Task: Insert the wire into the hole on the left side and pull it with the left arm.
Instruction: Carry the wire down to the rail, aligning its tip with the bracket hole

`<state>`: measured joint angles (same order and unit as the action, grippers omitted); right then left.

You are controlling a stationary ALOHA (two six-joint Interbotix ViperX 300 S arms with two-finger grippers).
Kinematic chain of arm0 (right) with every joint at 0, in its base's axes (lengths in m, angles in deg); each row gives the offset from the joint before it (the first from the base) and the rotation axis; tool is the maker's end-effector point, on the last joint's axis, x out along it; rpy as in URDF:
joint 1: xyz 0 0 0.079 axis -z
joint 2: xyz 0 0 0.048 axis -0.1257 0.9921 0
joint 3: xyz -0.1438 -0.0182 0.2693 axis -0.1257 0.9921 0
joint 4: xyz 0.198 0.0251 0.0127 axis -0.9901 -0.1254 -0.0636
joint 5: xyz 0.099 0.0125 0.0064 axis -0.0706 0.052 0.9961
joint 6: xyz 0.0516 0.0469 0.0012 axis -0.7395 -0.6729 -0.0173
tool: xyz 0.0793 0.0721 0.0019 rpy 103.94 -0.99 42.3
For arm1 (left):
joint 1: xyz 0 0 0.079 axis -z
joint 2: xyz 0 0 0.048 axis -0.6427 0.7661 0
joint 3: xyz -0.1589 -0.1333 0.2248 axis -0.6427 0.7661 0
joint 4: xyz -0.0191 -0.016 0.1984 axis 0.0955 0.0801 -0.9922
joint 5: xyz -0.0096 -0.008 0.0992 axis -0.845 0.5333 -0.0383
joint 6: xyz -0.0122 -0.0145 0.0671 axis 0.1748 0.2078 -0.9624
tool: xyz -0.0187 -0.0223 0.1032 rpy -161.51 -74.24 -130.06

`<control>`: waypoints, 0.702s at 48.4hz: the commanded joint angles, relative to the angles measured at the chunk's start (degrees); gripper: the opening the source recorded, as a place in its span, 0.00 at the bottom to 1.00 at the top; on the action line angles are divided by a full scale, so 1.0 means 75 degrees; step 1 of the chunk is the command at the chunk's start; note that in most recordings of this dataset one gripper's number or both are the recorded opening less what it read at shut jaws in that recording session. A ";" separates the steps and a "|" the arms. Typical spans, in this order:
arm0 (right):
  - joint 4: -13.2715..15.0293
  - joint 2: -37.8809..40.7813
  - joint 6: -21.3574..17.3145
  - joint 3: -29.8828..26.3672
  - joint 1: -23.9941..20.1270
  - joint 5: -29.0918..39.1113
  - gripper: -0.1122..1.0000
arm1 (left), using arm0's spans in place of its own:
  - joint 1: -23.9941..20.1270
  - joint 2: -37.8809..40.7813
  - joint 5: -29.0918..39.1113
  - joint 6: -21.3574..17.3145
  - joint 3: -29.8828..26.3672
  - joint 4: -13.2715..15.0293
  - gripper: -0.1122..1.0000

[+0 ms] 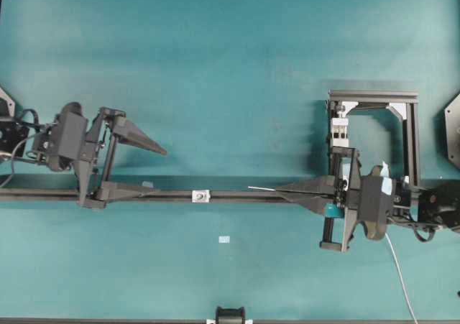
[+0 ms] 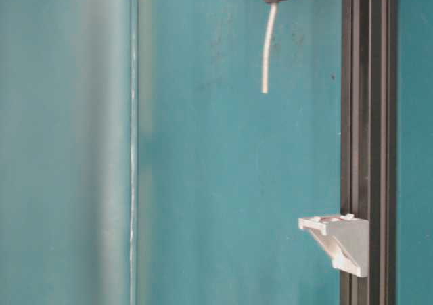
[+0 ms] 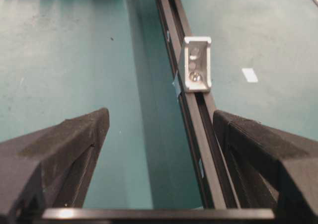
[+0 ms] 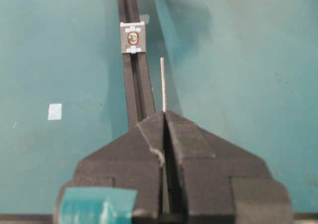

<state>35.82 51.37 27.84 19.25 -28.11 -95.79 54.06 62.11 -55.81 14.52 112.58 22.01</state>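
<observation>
While the right gripper (image 1: 279,190) pinches the wire (image 1: 261,189) right of the hole (image 1: 200,195) overhead, the left gripper (image 1: 158,172) gapes wide. From the right wrist, its tip sits right of the bracket (image 4: 133,37): nudge left, then feed straight.

right tool (image 1: 282,190): pinching wire (image 1: 260,189) | left tool (image 1: 152,169): spread wide | bracket (image 1: 200,195): between them

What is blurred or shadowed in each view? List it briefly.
Overhead: sharp, with soft shadows beside the rail and both arms. Table-level: soft throughout, the wire and bracket slightly fuzzy. Left wrist: the left gripper fingers blur in the foreground, a dark shadow band beside the rail. Right wrist: the right gripper is blurred, the bracket beyond sharper.
</observation>
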 commanded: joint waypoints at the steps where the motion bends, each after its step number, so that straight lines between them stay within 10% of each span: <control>1: 0.0047 0.0047 -0.0023 -0.0188 -0.0023 -0.0117 0.14 | 0.0035 0.0117 -0.0164 -0.0012 -0.0164 -0.0023 0.79; 21: 0.0492 0.0469 -0.0164 -0.0316 0.0188 -0.0105 0.14 | 0.0152 0.0773 -0.0328 -0.0012 -0.0562 -0.0047 0.79; 34: 0.2004 0.0621 -0.1008 -0.0199 0.0762 -0.0094 0.14 | 0.0258 0.0727 -0.0328 -0.0012 -0.0586 -0.0047 0.79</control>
<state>47.86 56.56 21.78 17.67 -23.98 -96.06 55.64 68.52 -57.75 14.52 108.62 21.74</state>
